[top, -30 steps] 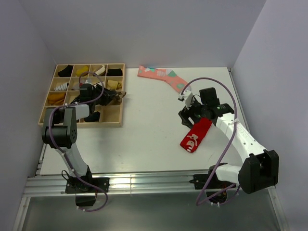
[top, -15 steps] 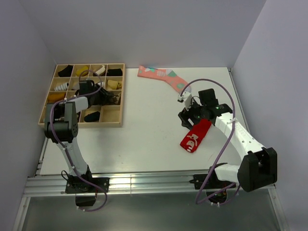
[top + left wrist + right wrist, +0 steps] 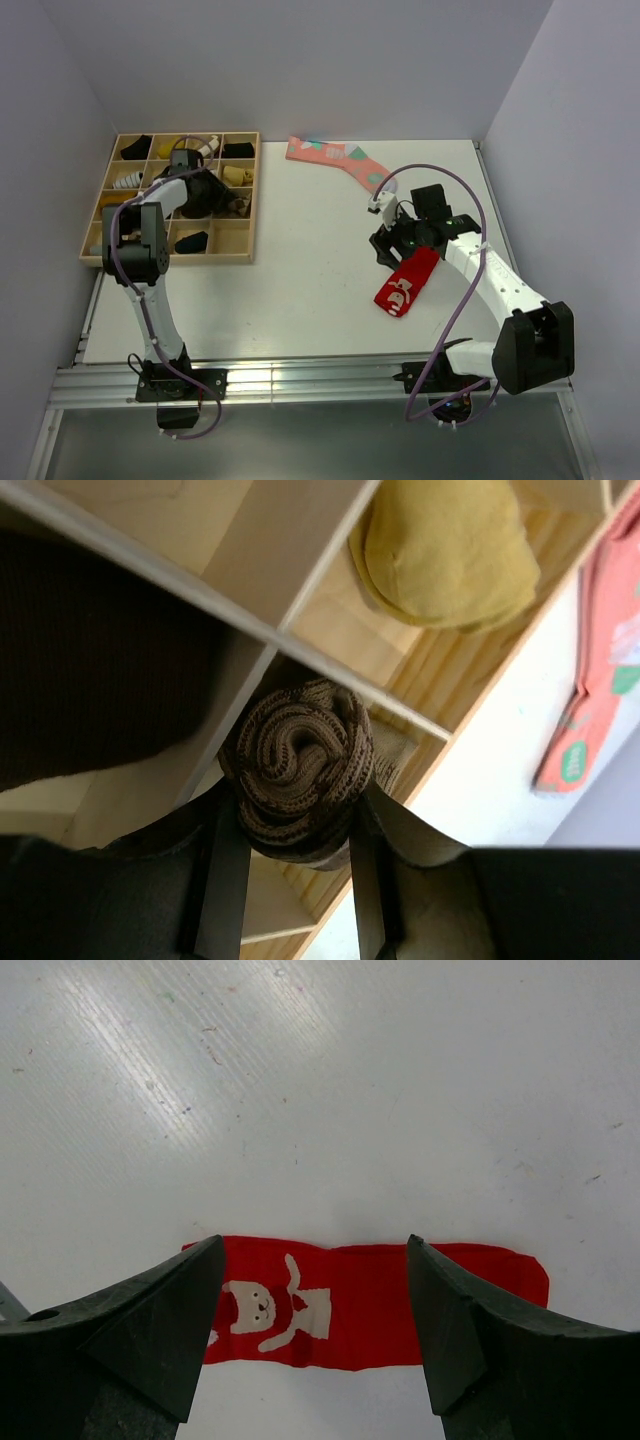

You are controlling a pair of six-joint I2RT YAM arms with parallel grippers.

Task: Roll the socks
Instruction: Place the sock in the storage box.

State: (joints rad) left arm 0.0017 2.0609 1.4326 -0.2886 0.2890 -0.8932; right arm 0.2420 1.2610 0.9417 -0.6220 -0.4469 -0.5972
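The brown sock [image 3: 297,765] is rolled into a tight spiral (that part looks done). The left gripper [image 3: 297,808] is closed snugly around it, low in the centre of the wrist view, over a compartment of the wooden tray [image 3: 253,200] at the overhead view's upper left. What remains, I judge, is dropping it in. The right gripper [image 3: 313,1252] hangs wide open and empty above the red sock [image 3: 370,1305].

- Left arm [image 3: 135,250] folded at elbow, reaching forward; left gripper [image 3: 295,820] clamped on rolled sock [image 3: 300,745].
- Right arm [image 3: 490,280] extended forward; right gripper [image 3: 315,1310] facing down, jaws wide apart.
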